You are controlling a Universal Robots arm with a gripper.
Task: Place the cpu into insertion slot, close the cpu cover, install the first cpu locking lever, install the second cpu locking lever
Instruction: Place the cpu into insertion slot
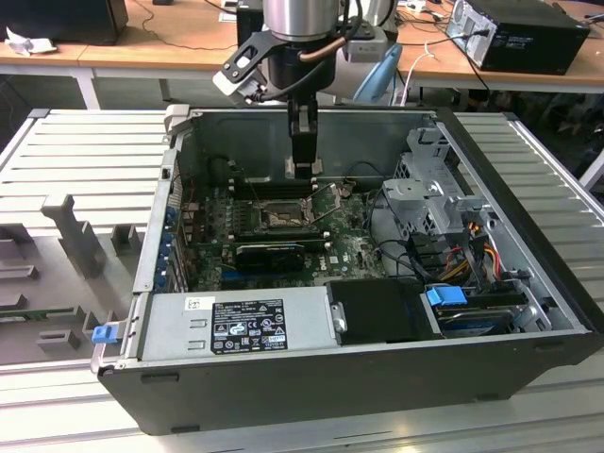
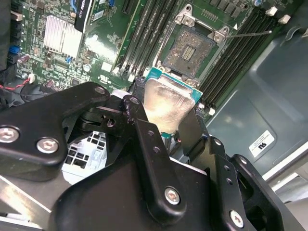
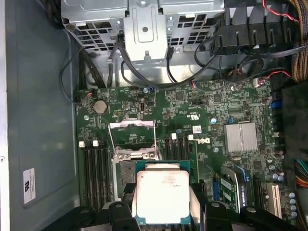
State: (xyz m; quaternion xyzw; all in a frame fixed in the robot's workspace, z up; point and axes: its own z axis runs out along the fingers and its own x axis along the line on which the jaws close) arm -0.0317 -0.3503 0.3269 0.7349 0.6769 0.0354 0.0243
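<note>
Claw (image 2: 166, 118) clamps cpu (image 3: 161, 195), near open insertion slot (image 2: 190, 48).

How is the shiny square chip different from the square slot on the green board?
The chip is pale and silvery with a green edge; the slot is dark in the middle with a metal frame. The chip is held in the gripper, off the board; the slot sits fixed on the board, uncovered. Both are square.

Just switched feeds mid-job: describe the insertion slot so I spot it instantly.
Inside the open computer case, find the green motherboard. The insertion slot lies between two banks of long black memory slots, close to the cpu in the gripper. Alone there, it is square, with a dark centre and silver metal frame.
</note>
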